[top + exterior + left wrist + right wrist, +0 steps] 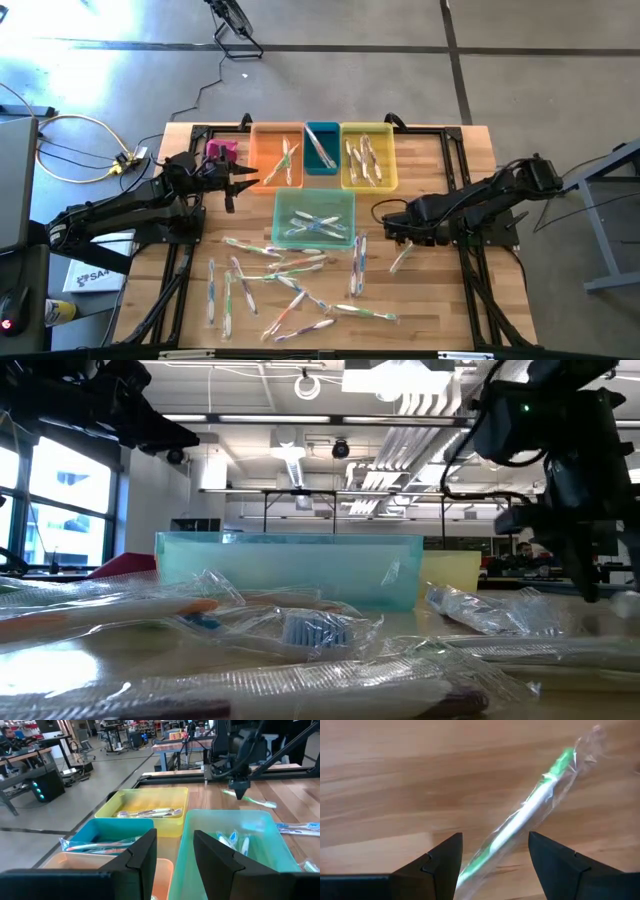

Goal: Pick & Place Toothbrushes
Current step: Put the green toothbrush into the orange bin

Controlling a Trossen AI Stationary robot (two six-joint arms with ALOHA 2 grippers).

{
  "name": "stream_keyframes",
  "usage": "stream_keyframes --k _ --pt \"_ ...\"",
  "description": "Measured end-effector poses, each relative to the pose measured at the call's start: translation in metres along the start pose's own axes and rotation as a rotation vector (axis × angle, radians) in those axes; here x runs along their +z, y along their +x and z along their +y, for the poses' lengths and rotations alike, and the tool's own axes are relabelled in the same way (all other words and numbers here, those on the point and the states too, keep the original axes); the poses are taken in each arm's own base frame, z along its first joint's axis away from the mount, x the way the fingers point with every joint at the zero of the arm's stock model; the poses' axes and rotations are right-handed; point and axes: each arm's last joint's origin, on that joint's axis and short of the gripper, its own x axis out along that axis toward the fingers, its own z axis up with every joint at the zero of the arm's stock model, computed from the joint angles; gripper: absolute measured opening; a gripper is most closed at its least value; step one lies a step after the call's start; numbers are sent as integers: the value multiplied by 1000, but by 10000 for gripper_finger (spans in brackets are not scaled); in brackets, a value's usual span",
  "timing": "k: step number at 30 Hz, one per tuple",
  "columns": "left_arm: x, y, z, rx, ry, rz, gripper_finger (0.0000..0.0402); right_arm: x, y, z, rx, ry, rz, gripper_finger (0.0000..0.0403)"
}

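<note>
Many wrapped toothbrushes (290, 285) lie loose on the near half of the wooden table; others lie inside the bins. My right gripper (495, 855) is open and points down over a single green toothbrush (530, 810) lying flat on the wood (402, 258). Its fingers stand on either side of the handle, and I see no touch. In the left wrist view this gripper (239, 790) hovers just above that brush (252, 800). My left gripper (175, 850) is open and empty, by the orange bin's left side (243, 183).
Three bins stand in a far row: orange (277, 157), blue (321, 148), yellow (368, 155). A mint bin (314, 218) sits nearer, between the arms, and shows in the low view (290, 565). A pink object (221, 150) lies by the left gripper. Cables lie beyond the table's left edge.
</note>
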Motion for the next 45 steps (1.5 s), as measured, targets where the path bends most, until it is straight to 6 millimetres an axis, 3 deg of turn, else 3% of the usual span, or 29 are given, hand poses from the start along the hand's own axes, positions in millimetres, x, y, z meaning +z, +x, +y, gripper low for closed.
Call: stream_keyframes --k 12,25,35,45 --pt "0 0 0 0 0 0 125 5 13 -10 -27 42 -2 212" --pt "0 0 0 0 0 0 125 5 14 -7 18 -31 -37 88" --pt "0 0 0 0 0 0 125 9 14 -5 29 -108 -40 23" --pt "0 0 0 0 0 1 125 11 14 -4 33 -136 -64 14"
